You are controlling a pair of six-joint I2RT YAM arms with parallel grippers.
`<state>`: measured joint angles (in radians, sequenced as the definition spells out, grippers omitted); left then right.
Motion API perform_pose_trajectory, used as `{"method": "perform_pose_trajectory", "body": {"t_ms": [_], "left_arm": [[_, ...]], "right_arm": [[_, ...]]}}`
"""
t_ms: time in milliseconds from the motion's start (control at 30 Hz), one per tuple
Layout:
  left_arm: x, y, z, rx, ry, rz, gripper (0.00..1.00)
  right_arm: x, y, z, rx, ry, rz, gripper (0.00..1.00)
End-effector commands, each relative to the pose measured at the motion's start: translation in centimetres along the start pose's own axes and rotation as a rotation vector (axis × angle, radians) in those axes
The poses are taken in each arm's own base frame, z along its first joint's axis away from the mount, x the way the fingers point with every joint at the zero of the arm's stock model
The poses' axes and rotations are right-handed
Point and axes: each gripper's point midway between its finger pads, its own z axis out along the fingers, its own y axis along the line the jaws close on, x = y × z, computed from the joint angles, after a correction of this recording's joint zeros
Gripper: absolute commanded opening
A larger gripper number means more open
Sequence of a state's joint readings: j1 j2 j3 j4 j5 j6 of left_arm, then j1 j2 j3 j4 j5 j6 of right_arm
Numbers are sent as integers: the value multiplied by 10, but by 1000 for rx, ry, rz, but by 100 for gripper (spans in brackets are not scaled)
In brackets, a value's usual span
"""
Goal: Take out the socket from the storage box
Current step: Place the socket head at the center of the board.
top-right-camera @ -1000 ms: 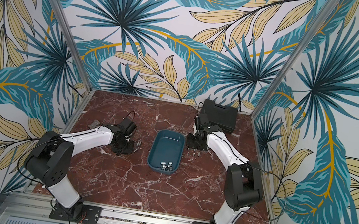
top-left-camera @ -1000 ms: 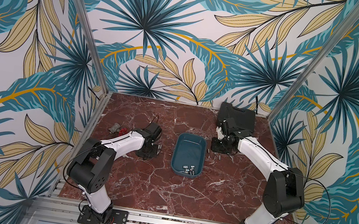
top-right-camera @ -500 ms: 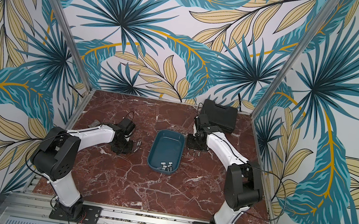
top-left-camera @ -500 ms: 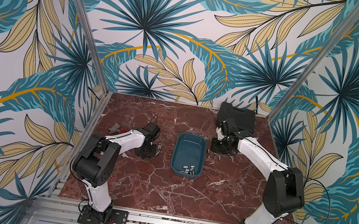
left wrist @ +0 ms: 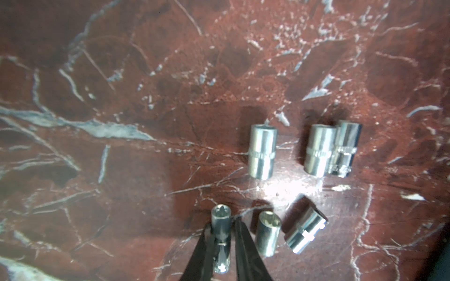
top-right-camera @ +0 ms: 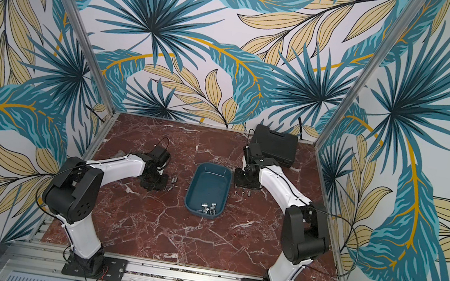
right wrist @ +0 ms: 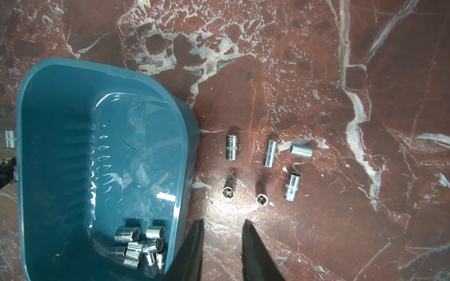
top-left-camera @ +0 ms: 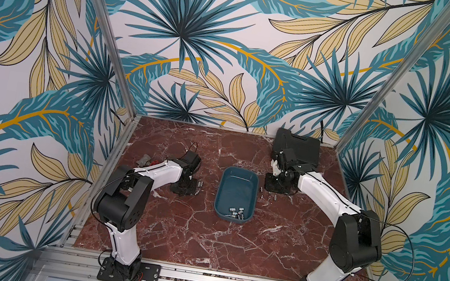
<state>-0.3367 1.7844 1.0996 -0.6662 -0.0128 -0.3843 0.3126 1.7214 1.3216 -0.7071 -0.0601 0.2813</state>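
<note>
On counter (left wrist: 121, 73), near storage box (right wrist: 56, 146): socket (left wrist: 220, 225), chromed; likely dense, rigid, slick, rolls; grip across knurled waist. Left jaws straddle it, hold unclear; right jaws parted, empty.

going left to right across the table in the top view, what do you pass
cluster of loose sockets → storage box → second cluster of loose sockets
</note>
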Motion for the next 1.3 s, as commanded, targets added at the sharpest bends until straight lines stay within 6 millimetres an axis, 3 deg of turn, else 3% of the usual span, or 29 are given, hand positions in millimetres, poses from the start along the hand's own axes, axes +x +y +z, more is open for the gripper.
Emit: {"method": "perform_pose_trajectory", "body": {"t_ms": [0, 233, 1000, 1100, 1267], "left_arm": [[-15, 0, -11, 6, -51, 0, 23], [-23, -2, -22, 15, -87, 4, 25], [-26, -2, -32, 11, -95, 12, 26], [-29, -3, -42, 15, -114, 9, 26], [-36, -3, -70, 28, -179, 1, 27]], "right_arm": [[3, -3, -2, 8, 3, 11, 30], [1, -3, -5, 10, -1, 6, 30], [0, 4, -10, -15, 6, -15, 30], [2, 12, -14, -27, 6, -38, 30], [16, 47, -20, -52, 18, -144, 30]]}}
